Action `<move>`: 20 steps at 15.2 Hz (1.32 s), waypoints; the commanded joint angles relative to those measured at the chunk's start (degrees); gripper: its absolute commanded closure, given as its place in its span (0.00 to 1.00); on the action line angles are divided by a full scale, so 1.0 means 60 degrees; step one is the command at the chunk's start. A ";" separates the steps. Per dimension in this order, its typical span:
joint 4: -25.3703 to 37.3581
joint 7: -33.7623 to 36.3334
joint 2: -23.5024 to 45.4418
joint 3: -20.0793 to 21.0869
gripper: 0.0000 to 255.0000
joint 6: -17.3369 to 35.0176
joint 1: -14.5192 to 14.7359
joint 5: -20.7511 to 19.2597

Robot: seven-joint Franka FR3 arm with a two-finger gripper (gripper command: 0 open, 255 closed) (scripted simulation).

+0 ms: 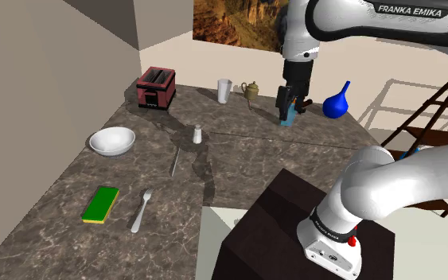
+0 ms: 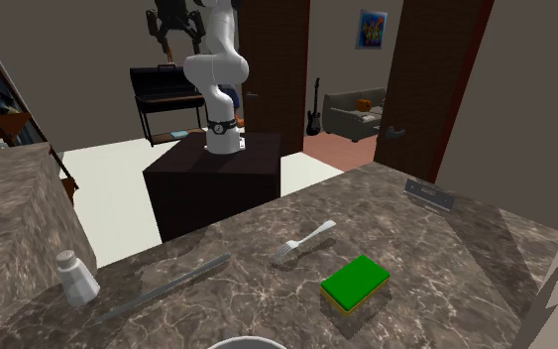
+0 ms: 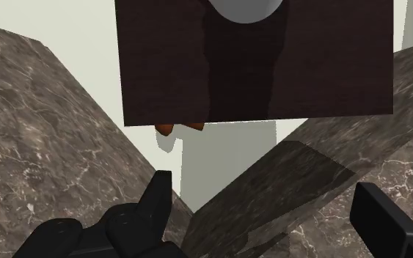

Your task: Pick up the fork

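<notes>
The fork point(image 1: 141, 208) lies flat on the bench point(image 1: 63, 191), just beside a green sponge point(image 1: 100, 204), on the shoulder view's right of it & not touching it. The tool point(image 1: 286, 116) hangs well apart from the fork, over the far part of the bench; in the shoulder view it is btw a small jug point(image 1: 251, 90) & a blue vase point(image 1: 337, 103). In the wrist view its fingers point(image 3: 157, 198) stand wide apart w/ nothing btw them, so the tool is released. Their lower parts are cut off by the edge. Beyond them is the dark stand point(image 3: 256, 66), its top cut off too. A small orange thing point(image 3: 165, 129) sticks out under the stand's edge; too little shows to tell what it is. In the second exterior view the arm point(image 2: 222, 74) is cut off at the top, & the bowl point(image 2: 247, 344) shows just a bit of rim at the bottom edge. A knife point(image 1: 175, 161) & a shaker point(image 1: 197, 134) are on the bench btw fork & tool.
</notes>
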 commanded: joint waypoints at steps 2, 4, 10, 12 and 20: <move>-0.0170 0.0227 0.0091 0.0116 0.00 0.0267 0.0030 0.0162; -0.0475 0.0668 0.0318 0.0349 0.00 0.0818 0.0098 0.0482; -0.1084 0.1888 0.1362 0.1049 0.00 0.2591 0.0346 0.1387; -0.1178 0.2261 0.1828 0.1280 0.00 0.3210 0.0432 0.1662; -0.0970 0.3635 0.4184 0.2131 0.00 0.5663 0.0744 0.2535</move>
